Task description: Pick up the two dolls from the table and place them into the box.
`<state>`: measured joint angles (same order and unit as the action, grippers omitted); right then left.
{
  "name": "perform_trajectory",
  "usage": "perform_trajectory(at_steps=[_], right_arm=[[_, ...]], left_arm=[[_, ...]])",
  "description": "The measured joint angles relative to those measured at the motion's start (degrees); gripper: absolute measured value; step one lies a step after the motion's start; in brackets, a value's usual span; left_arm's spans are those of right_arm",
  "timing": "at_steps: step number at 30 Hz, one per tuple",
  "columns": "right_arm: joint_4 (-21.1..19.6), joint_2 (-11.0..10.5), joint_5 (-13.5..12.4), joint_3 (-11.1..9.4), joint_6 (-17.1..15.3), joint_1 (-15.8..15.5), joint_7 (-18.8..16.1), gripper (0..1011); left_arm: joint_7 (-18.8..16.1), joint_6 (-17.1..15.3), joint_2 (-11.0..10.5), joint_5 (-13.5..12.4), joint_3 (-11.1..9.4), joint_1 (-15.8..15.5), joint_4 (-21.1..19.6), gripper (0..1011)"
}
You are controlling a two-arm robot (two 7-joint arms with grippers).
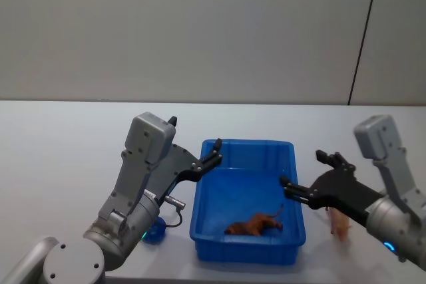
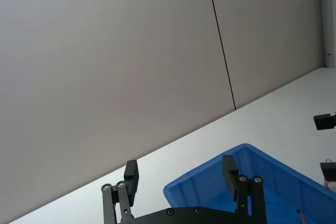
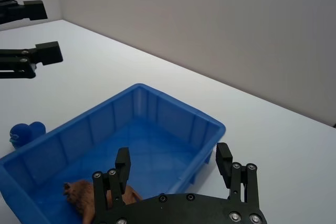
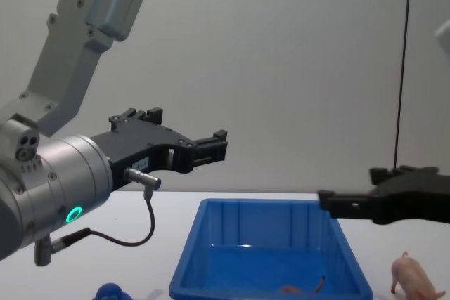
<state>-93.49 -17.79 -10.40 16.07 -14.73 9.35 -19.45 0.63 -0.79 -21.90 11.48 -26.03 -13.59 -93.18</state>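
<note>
The blue box (image 1: 200, 201) stands on the white table (image 1: 66, 151) in front of me. The pink pig doll (image 1: 339, 223) stands on the table just right of the box, under my right arm. The dark-blue doll (image 1: 154, 231) sits on the table left of the box, below my left arm. My left gripper (image 1: 194, 141) hovers open over the box's left rim, holding nothing. My right gripper (image 1: 301, 168) hangs open and holding nothing above the box's right rim. From the chest, the pig (image 4: 415, 275) and the dark-blue doll (image 4: 112, 291) flank the box (image 4: 204, 244).
A brown toy animal (image 1: 256, 224) lies inside the box near its front wall. A plain grey wall with a dark vertical seam (image 1: 365, 34) rises behind the table. Bare tabletop stretches to the far left and behind the box.
</note>
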Motion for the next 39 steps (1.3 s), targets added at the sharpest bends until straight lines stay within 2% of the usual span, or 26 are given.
perform_trajectory(at_steps=[11,19,30,39], right_arm=[[-2.23,-3.7,-2.71,-2.32,0.05,-3.22,1.73,1001],[-2.64,-5.42,-3.56,-3.3,-1.09,-4.69,2.36,1001],[-1.06,-5.9,-2.83,-3.26,-3.07,-5.19,2.47,1001],[2.06,-4.97,-0.8,-2.26,-5.04,-4.4,2.29,1001]], left_arm=[[0.0,0.0,0.0,0.0,0.0,0.0,0.0,1003],[0.0,0.0,0.0,0.0,0.0,0.0,0.0,1003],[0.0,0.0,0.0,0.0,0.0,0.0,0.0,1003],[0.0,0.0,0.0,0.0,0.0,0.0,0.0,1003]])
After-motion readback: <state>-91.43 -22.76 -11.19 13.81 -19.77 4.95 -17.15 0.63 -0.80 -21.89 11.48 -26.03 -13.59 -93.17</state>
